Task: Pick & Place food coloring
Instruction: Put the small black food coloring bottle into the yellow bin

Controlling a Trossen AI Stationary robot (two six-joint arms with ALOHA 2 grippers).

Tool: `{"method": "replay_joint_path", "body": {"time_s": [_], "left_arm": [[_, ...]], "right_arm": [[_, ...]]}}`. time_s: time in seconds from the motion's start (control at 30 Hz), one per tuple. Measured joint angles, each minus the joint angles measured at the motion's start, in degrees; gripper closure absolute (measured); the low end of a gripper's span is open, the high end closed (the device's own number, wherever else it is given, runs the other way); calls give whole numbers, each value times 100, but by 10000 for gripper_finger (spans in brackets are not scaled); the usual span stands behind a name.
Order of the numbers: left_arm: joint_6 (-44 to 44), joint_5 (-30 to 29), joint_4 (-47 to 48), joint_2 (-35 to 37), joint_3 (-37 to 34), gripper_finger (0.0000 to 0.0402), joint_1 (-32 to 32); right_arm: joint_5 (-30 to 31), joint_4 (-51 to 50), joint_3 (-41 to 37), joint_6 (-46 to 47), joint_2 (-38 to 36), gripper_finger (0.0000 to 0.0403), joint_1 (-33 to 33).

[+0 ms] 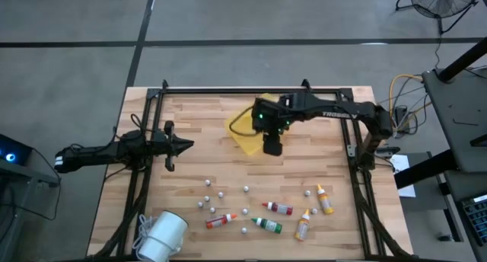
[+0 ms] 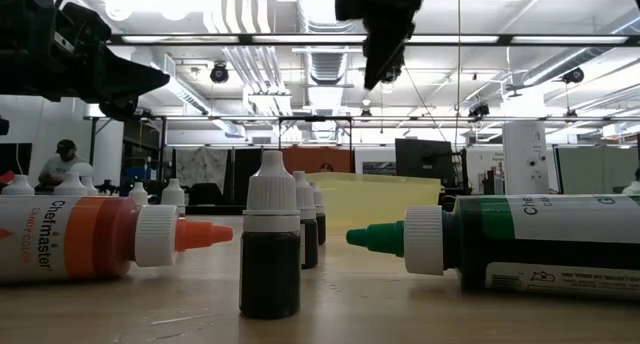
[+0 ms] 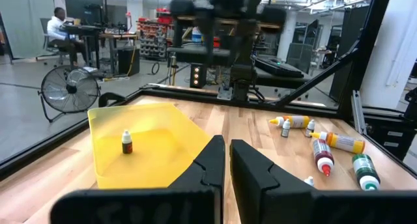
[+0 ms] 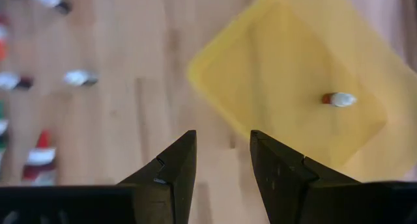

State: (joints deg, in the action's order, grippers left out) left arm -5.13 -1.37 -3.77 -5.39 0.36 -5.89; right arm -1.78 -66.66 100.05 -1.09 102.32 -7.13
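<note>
— Where's the right pincer just now?

— Raised above the wooden slatted table, right at the near edge of the shallow yellow plastic tray. Its two dark fingers stand partly apart with bare wood showing between them; it has hold of nothing

— Anything in that tray?

— One small dark dropper bottle with a white cap, beyond the pincer, toward the tray's middle

— And the food coloring?

— Well apart from the pincer, strewn across the front of the table: the red-capped food coloring bottle with a red body, the green-capped one, another red-tipped one lying on its side, the yellow-orange one and a paler yellow one. More little white-capped bottles are dotted among them

— The other arm?

— The left pincer hangs over the table's left side, well away from the tray, its fingers pressed together on nothing. A white cup-like thing lies at the front left corner
</note>
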Motion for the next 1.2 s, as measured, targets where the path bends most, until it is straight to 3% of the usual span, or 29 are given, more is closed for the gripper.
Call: {"method": "replay_joint_path", "body": {"time_s": [0.7,1.2], "left_arm": [[0,0,-2,-2,0,402,7],[0,0,-2,0,0,402,4]], "right_arm": [[-4,-877,0,676,-1124,268,1358],[24,-1249,0,1297,-1182,268,1867]]}}
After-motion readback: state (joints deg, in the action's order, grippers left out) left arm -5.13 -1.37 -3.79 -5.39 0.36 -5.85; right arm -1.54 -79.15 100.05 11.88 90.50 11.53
